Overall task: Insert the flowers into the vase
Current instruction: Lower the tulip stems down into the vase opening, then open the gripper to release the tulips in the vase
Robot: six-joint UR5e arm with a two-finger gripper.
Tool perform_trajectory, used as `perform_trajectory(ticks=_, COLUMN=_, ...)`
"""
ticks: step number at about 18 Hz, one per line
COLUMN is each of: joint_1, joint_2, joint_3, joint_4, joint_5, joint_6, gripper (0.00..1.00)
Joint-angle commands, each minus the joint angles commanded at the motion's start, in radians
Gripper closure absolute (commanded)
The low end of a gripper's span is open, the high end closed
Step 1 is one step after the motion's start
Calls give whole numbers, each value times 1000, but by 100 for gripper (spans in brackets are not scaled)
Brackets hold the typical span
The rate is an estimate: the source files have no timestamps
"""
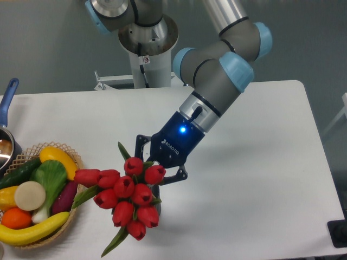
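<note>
While the arm reaches down from the top of my view, I see the flowers (127, 197) bunched in front of the gripper (157, 169), low and left of centre over the white worktop (260, 179). The bunch is a tight cluster of red tulip buds, glossy and smooth, all much the same shape and shade, so they look artificial to me. I count about nine or ten buds. One bud sticks out sideways to the left, towards the wicker basket (65, 230), and the rest are packed together and face the camera. Narrow green leaves poke out around them: one points up and left above the cluster, one angles down past the lowest bud towards the bottom edge, and one runs left near the basket's rim.

The gripper's dark blue body carries a lit blue spot, and its black linkages show on either side of the top two buds. The buds cover the jaws themselves, so I cannot tell from this view whether they are pinching the stems or how far apart they stand. The stems are hidden behind the blooms as well.

Just behind the lower right of the bunch I can make out a small dark sliver, possibly the vase (156, 190), though too little shows for me to be sure.

The basket sits at the left edge of the worktop, holding a banana, a cucumber, a green leafy vegetable, an orange piece and other colourful produce. A pan with a blue handle (9, 93) shows at the far left.
</note>
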Motion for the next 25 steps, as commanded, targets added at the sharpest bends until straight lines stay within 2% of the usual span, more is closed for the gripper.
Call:
perform_trajectory(ticks=5, joint_1=0, joint_2=-28, joint_3=-3, joint_4=3, joint_5=8, joint_6=35, gripper=95)
perform_trajectory(ticks=9, joint_1=5, joint_2=-32, joint_3=-46, joint_4=5, joint_5=11, joint_6=96, gripper=90)
perform_trajectory(ticks=13, joint_1=17, joint_2=-29, joint_3=-94, joint_4=5, joint_5=11, joint_6=169, gripper=81)
perform_trajectory(ticks=16, joint_1=23, joint_2=-26, joint_3=-95, joint_4=3, joint_5=9, joint_6=167, gripper=60)
perform_trajectory(ticks=19, joint_1=31, joint_2=-23, joint_3=-109, joint_4=3, joint_5=9, joint_6=166, gripper=23)
perform_trajectory(ticks=21, joint_1=32, joint_2=-18, joint_3=-120, joint_4=3, joint_5=11, joint_6=166, gripper=15)
perform_trajectory(ticks=22, joint_1=35, joint_2=-18, joint_3=-124, joint_4=3, joint_5=11, joint_6=166, gripper=7)
perform_trajectory(ticks=25, joint_1=44, joint_2=-6, joint_3=-140, joint_4=3, joint_5=11, joint_6=166, gripper=1)
